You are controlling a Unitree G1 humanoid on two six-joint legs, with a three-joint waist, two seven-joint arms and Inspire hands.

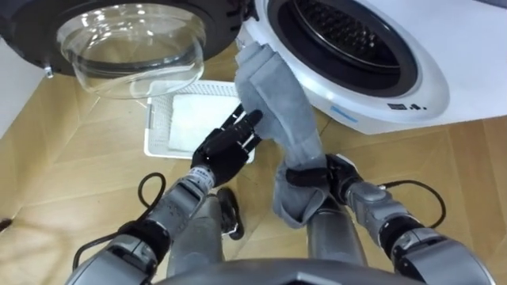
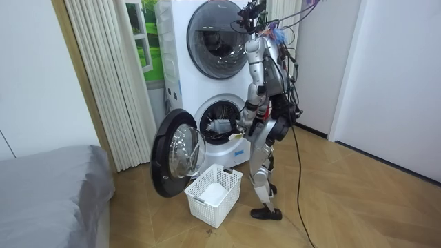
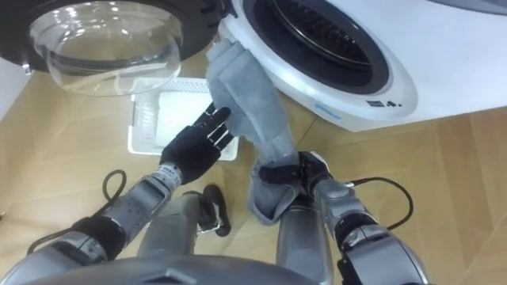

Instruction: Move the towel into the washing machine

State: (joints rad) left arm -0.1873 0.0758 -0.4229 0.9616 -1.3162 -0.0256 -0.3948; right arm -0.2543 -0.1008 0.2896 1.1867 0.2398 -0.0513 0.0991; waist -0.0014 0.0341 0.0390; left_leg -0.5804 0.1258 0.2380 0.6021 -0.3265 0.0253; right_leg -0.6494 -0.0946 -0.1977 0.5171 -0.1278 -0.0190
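Holding towel by near end w/ right hand clenched round it; left hand flat, touching its left side. Limp, light: we'd regrip nearer far end.

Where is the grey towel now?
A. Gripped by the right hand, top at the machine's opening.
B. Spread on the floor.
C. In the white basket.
A: the right hand is curled round the towel low down, its top reaching the washing machine rim; the left hand touches it open.
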